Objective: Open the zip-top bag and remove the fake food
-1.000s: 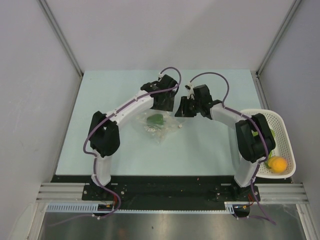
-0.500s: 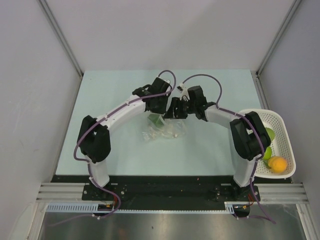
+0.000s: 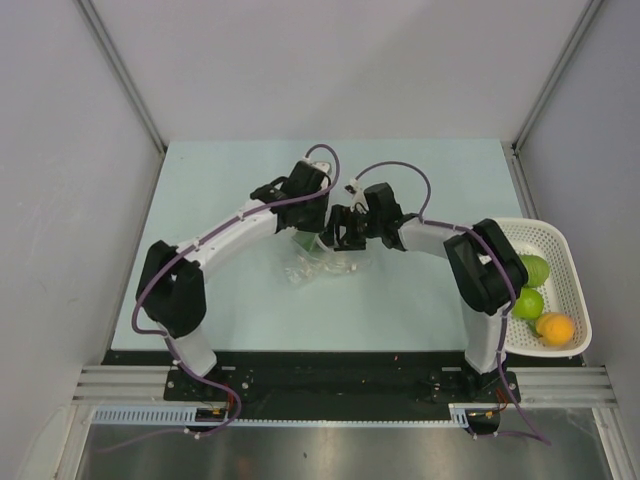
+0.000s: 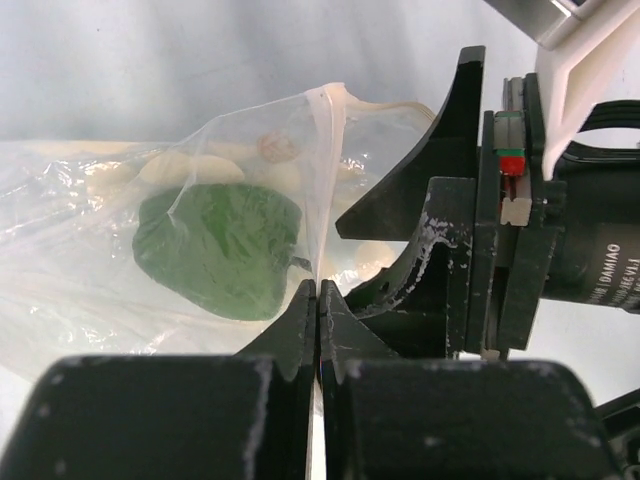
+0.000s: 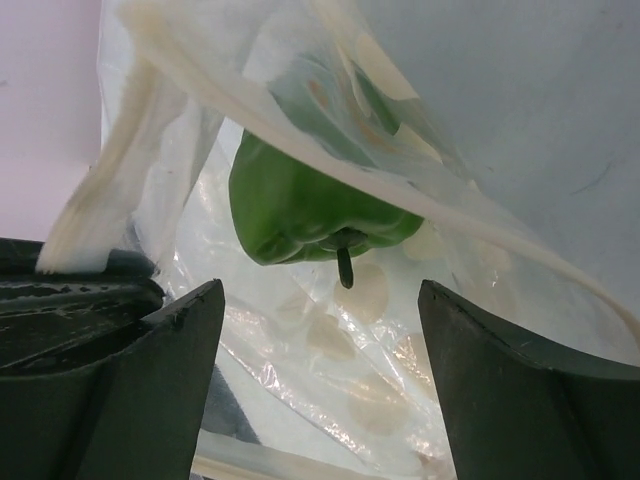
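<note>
— Pinching the zip-top bag (image 3: 318,268) by one lip like that, is it on purpose?

— It looks so. In your left wrist view, your left jaws are pressed together on a fold of clear film at the bag's mouth, which anchors that side. The bag lies mid-bench (image 3: 220,200) between your two arms. The dark green pepper (image 5: 310,205) is inside it, stem toward your right wrist camera.

— And my right jaws?

— Spread wide, gripping nothing. They face the mouth, and the white zip strip (image 5: 95,215) drapes onto one of them. My guess is they sit there to take the opposite lip, so you can draw the two sides apart. The mouth seems partly parted, though I can't be sure.

— How far along am I?

— Two lime-green fruits (image 3: 531,286) and an orange one (image 3: 556,328) rest in the white mesh basket (image 3: 572,262) on your right, well apart from the bag. The pepper appears to be the only piece in the bag.

— Anything to watch?

— Thin film slips. I'd close on the stiffer strip, not the loose plastic beside it.
</note>
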